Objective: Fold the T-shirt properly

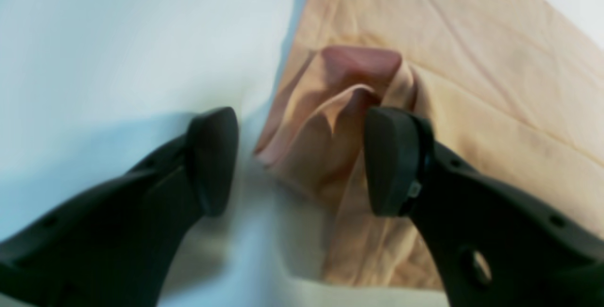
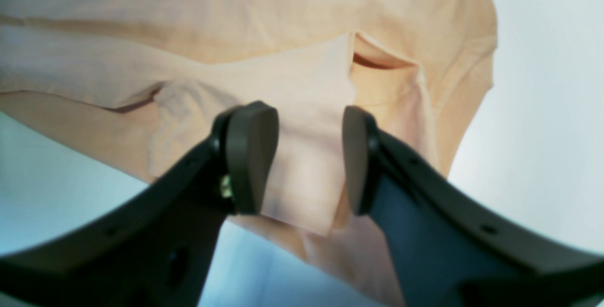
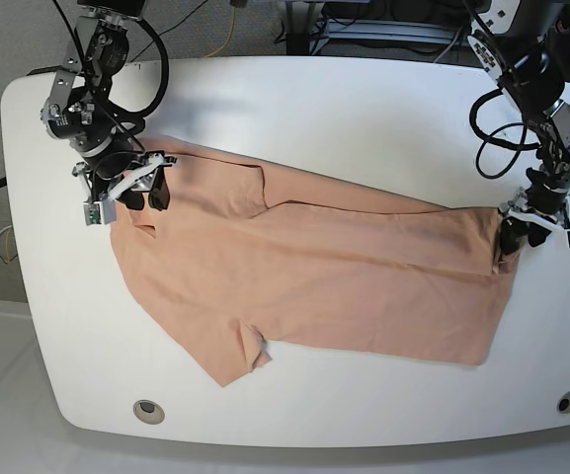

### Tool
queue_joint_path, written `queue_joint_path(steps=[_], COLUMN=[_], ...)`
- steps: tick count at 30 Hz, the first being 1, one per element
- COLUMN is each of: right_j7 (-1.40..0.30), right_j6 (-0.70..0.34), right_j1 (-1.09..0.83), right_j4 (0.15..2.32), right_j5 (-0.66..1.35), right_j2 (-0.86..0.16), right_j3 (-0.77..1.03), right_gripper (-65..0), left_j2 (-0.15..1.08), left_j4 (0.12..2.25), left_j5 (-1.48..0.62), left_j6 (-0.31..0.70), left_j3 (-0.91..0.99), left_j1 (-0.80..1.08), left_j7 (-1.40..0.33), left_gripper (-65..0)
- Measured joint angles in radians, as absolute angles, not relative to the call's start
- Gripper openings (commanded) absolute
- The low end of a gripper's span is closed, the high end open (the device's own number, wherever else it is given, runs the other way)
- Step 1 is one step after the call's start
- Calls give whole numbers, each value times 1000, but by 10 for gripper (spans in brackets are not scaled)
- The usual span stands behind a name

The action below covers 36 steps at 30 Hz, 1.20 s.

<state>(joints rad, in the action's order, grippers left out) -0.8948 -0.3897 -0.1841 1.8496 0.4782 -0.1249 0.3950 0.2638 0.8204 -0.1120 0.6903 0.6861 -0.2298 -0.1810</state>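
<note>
White table [image 3: 364, 109], rounded corners, glossy top under even, soft light. Round fittings set in near edge: one at left [image 3: 147, 411], one at right [image 3: 568, 402]. Grey surface beyond far left corner. Cables [image 3: 215, 30] and dark metal framing [image 3: 383, 25] behind far edge. Pale floor [image 3: 8, 395] below near side.

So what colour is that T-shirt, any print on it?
Plain salmon-peach T-shirt, no print visible; the base view shows it best.
</note>
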Motion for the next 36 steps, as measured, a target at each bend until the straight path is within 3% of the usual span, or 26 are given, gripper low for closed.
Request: queue_joint_path(steps=[22,25,28,29,33,36], right_j7=[-895,-895,-895,-895,-895,-895], right_j6=[-389,-390,-390,-389,-390,-390], right_j1=[-186,-187,-187,-186,-187,-187], right_j4=[1850,1850,1850,1850,1850,1850], right_j5=[478,478,478,478,478,478], right_j2=[-125,-125,-125,-125,-124,-125], right_j3=[395,395,395,395,395,395], right_gripper=[-394,-394,-394,-394,-394,-394], left_j2=[257,248,241,239,237,238], left_j4=[752,756,756,756,754,754], left_j5=[-94,-95,-96,-96,-90,-90], left_j6=[696,694,693,693,695,695], left_j3=[661,663,662,662,660,660], left_j1=[-266,-266,-266,-266,-263,-262], left_j7=[-129,-124,-131,-137,-142,-141], left_gripper=[-261,-353,-550,-646,-616,-637])
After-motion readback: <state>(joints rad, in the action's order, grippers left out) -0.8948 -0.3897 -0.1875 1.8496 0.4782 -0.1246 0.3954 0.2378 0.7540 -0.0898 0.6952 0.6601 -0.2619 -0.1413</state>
